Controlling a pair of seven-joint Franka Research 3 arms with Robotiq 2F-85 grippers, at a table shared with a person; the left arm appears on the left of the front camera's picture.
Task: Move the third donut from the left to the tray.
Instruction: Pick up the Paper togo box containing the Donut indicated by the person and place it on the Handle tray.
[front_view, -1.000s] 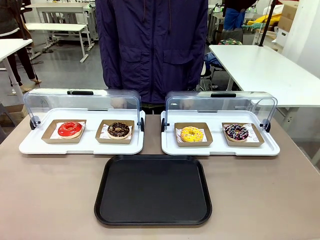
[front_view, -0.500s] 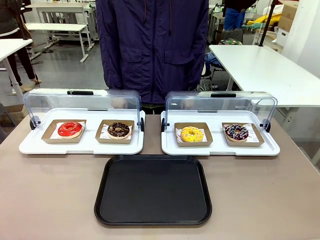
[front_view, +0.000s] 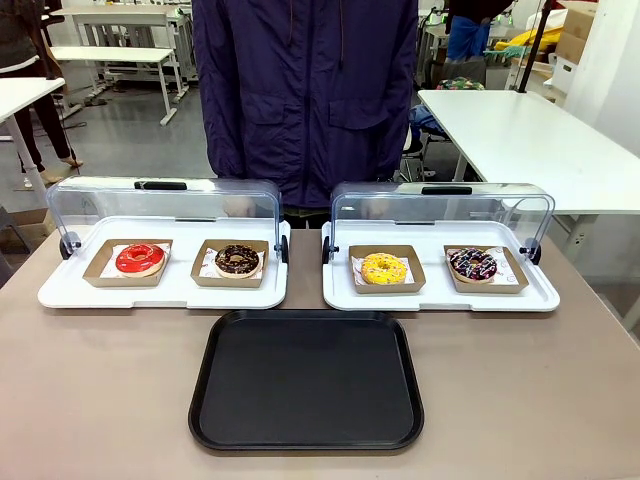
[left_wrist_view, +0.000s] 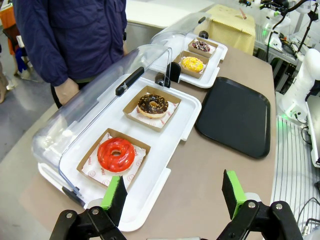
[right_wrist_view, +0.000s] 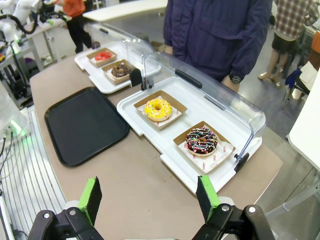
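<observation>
1. Right claw (right_wrist_view: 149, 196) first: I'm hanging above the near side of the bench (right_wrist_view: 135, 172), green pads spread wide, nothing between them.
2. Left claw (left_wrist_view: 174, 189) is the same picture at the other end. The jaws are apart and empty, over the corner of the left white tray (left_wrist_view: 165, 150).
3. Looking out past the right claw, there's my target. The yellow-iced donut (right_wrist_view: 158, 109), third from the left, sits in its shallow cardboard square (right_wrist_view: 176, 116) on the right white tray (right_wrist_view: 196, 101). The dark sprinkled donut (right_wrist_view: 202, 140) is its neighbour in the next square.
4. The clear lid (right_wrist_view: 225, 97) is swung back behind the pair, so the approach from my side looks open.
5. The black tray (right_wrist_view: 82, 125) lies bare on the bench just in front of the white trays, a short carry away.
6. Handling call: I judge this donut light and soft, with icing that would smear or stick to my pads. Pinching the ring itself risks crushing it.
7. The better hold is the cardboard. I'd grip a side wall of the square and lift it level, since thin card may flex and let the donut slide.
</observation>
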